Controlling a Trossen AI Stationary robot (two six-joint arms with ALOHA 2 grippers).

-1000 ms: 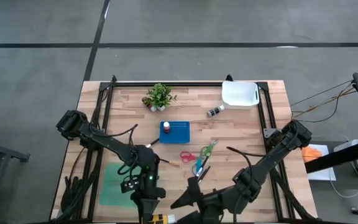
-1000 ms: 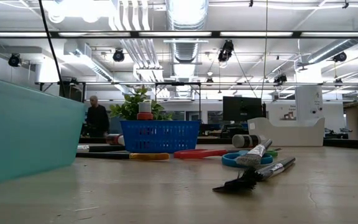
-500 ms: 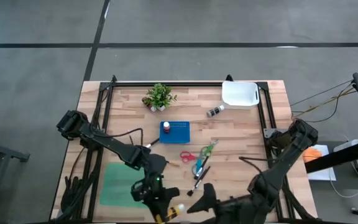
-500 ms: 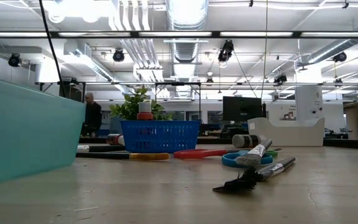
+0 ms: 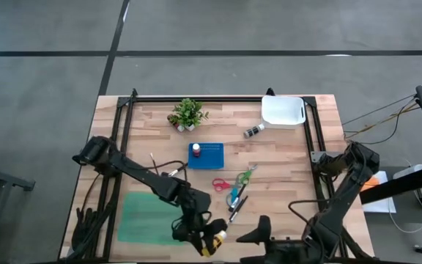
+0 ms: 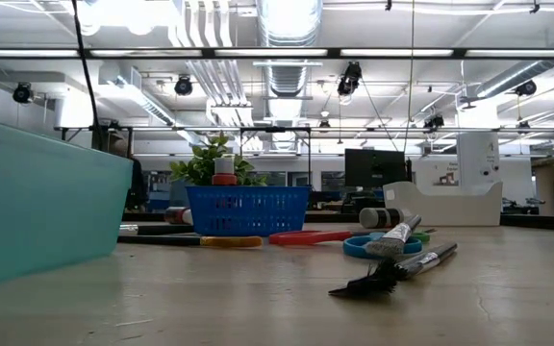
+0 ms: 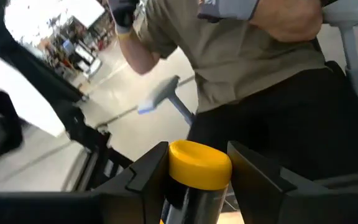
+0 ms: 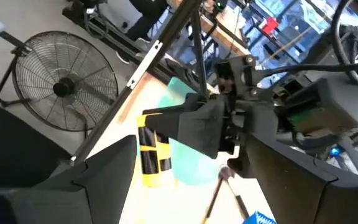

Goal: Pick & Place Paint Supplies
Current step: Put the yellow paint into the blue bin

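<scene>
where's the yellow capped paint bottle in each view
High view: yellow-capped paint bottle at the near table edge, in the left tool, right of the green bin.
Low view: not in it; the green bin shows, at left.
Left wrist view: bottle at centre bottom, cap between the fingers.
Right wrist view: bottle left of centre, held sideways, green bin behind it.
Shared landmark: the green bin.
</scene>
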